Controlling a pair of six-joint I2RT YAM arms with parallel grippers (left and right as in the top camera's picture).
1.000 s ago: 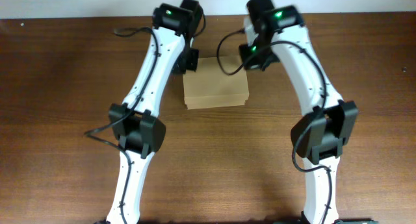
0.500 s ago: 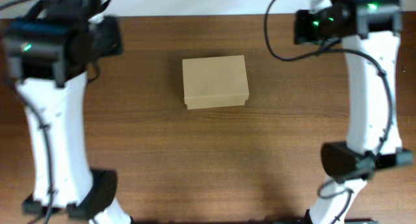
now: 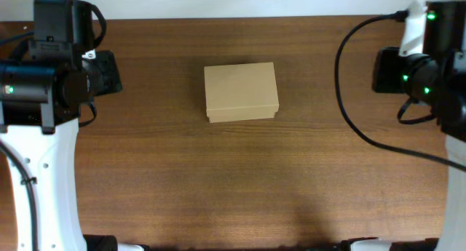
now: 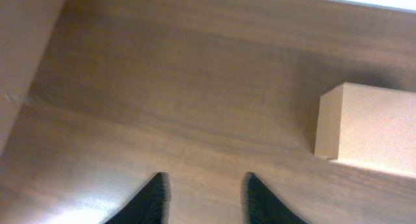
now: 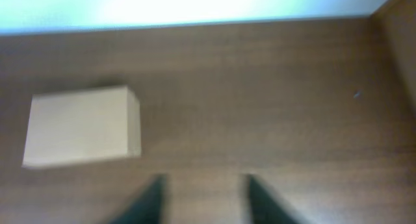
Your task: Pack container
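Note:
The container (image 3: 241, 92) is a small plain tan cardboard box, lid shut, lying flat at the middle of the wooden table. It shows at the right edge of the left wrist view (image 4: 367, 128) and at the left of the right wrist view (image 5: 81, 126). My left gripper (image 4: 205, 191) is open and empty over bare wood, well to the left of the box. My right gripper (image 5: 203, 191) is open and empty over bare wood, well to the right of the box. In the overhead view the fingers of both grippers are hidden under the arms.
The left arm (image 3: 51, 84) stands at the table's left edge and the right arm (image 3: 429, 69) at its right edge. The table's far edge (image 3: 240, 18) meets a white wall. A black cable (image 3: 349, 98) hangs from the right arm.
Both arms have swung outward from the box: the left to the left edge, the right to the right edge. The box has not moved and stays closed.

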